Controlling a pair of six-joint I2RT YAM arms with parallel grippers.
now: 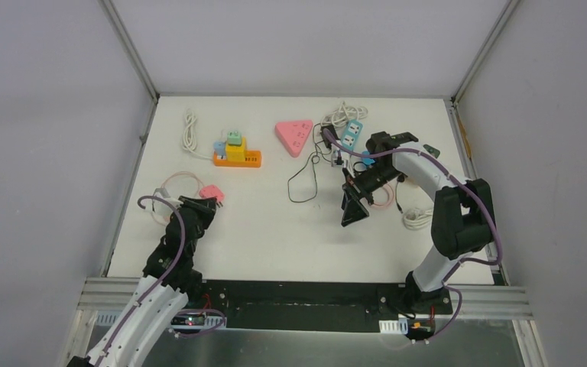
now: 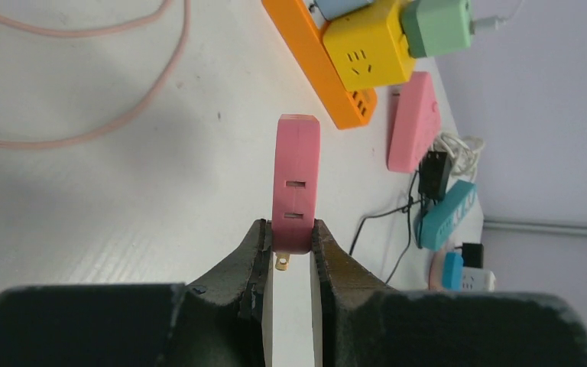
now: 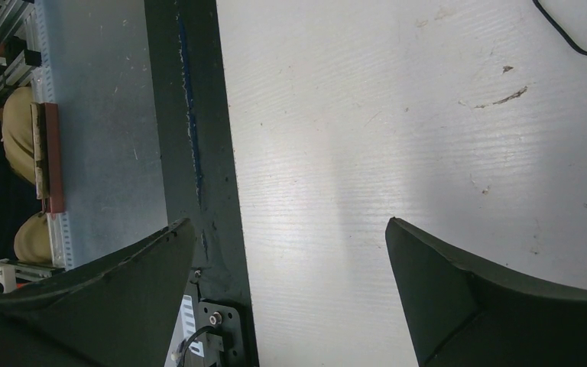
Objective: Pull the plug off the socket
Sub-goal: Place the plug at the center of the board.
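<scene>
plug (image 2: 296, 183): pink, held above table's (image 1: 275, 237) left by cable (image 2: 134, 113) | left gripper (image 2: 289, 233): clenching plug's end, prong (image 2: 281, 262) showing | right gripper (image 3: 290, 223): hanging spread wide, empty | risk: shallow pinch slipping, plug twisting or dropping

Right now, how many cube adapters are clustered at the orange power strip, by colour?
yellow cube: 1
green cube: 1
pale blue cube: 1
Total: 3
</scene>
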